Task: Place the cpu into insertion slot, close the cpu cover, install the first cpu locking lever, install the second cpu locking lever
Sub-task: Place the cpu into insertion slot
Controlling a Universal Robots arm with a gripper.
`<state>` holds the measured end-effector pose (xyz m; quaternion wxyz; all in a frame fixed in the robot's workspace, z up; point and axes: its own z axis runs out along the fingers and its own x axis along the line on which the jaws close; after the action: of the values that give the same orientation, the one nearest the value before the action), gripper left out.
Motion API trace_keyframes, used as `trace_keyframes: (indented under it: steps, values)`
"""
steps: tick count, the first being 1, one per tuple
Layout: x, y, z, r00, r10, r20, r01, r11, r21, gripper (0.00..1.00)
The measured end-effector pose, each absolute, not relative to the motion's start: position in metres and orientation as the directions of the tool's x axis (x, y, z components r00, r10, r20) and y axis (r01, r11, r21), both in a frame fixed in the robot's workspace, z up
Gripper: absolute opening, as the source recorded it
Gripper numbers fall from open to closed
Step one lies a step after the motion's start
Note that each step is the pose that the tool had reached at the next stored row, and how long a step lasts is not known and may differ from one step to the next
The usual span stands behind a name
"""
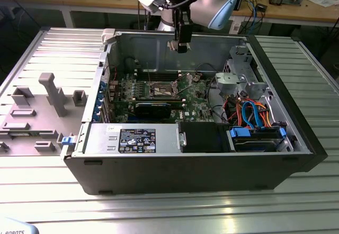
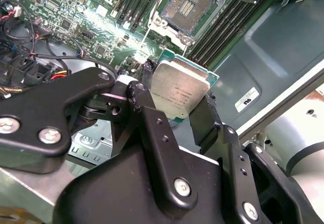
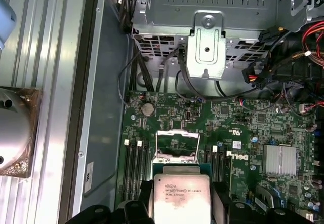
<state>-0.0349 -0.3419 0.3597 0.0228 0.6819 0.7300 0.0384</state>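
Note:
My gripper (image 1: 183, 46) hangs over the open computer case, shut on the cpu (image 2: 179, 89), a flat square chip with a dull silver top. The black fingers (image 2: 144, 97) clamp two opposite edges of it. The cpu (image 3: 181, 196) is held above the green motherboard, apart from it. The insertion slot (image 2: 190, 3) lies just beyond the chip with its dark pin field bare. In the first wrist view the slot (image 3: 176, 150) has the silver cpu cover (image 3: 176, 134) tilted up at its far side. In the exterior view the slot (image 1: 161, 90) sits below the gripper.
Long memory slots (image 2: 228, 16) flank the socket. A black card (image 1: 153, 108), a power supply (image 1: 132, 138) and blue cables (image 1: 254, 112) fill the case front. A metal drive cage (image 3: 205, 21) stands beyond the board. A grey fixture plate (image 1: 37, 112) lies at the exterior view's left.

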Motion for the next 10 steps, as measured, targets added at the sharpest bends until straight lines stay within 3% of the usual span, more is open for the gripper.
trace_keyframes:
  steps: [10]
  values:
    - [-0.0349,-0.3419,0.3597,-0.038,0.999,0.019,0.996,0.036,0.087,0.54]
